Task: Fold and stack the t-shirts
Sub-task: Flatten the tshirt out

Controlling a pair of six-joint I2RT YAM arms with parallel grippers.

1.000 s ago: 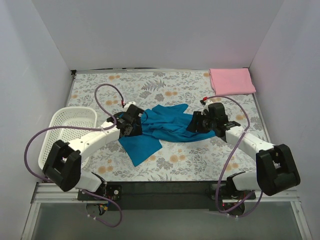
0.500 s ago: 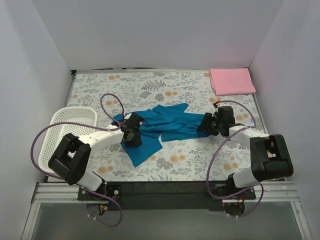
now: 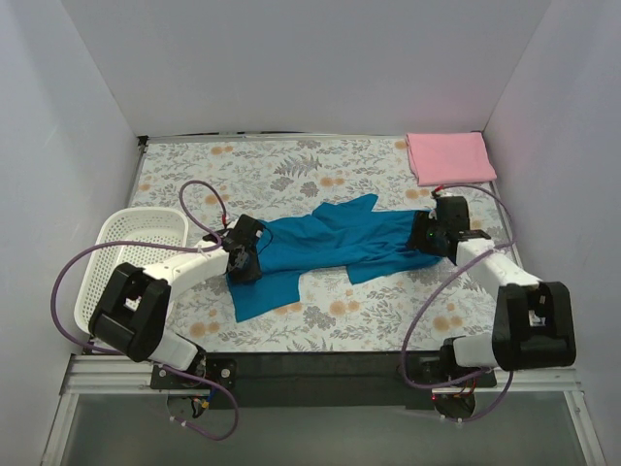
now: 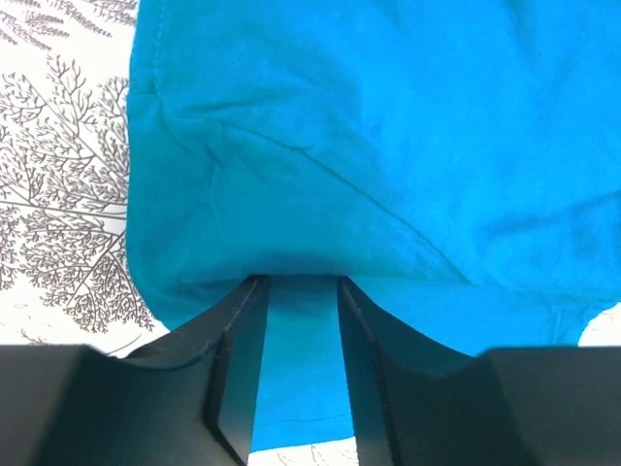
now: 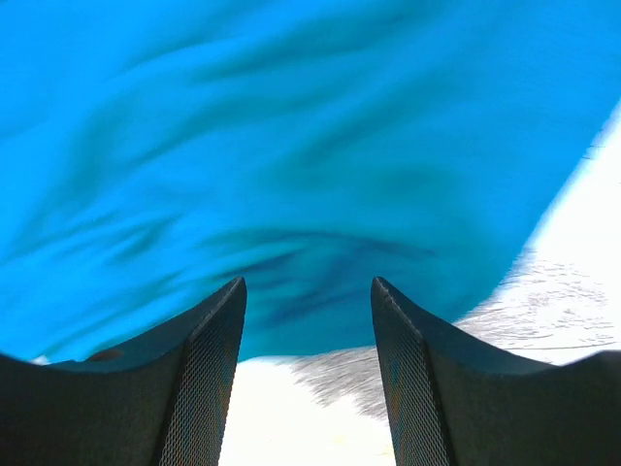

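Note:
The teal-blue t-shirt lies stretched out left to right on the floral table. My left gripper is at its left end. In the left wrist view the fingers stand close together with a band of the teal shirt and its hem between them. My right gripper is at the shirt's right end. In the right wrist view its fingers stand apart with the tips over the shirt and its edge between them. The pink t-shirt lies folded at the back right corner.
A white lattice basket stands at the left edge of the table, close to my left arm. Grey walls enclose the table on three sides. Purple cables loop over both arms.
The teal shirt was already spread out long and has been pulled a little straighter. My right gripper moved right with it; my left gripper moved a little left.

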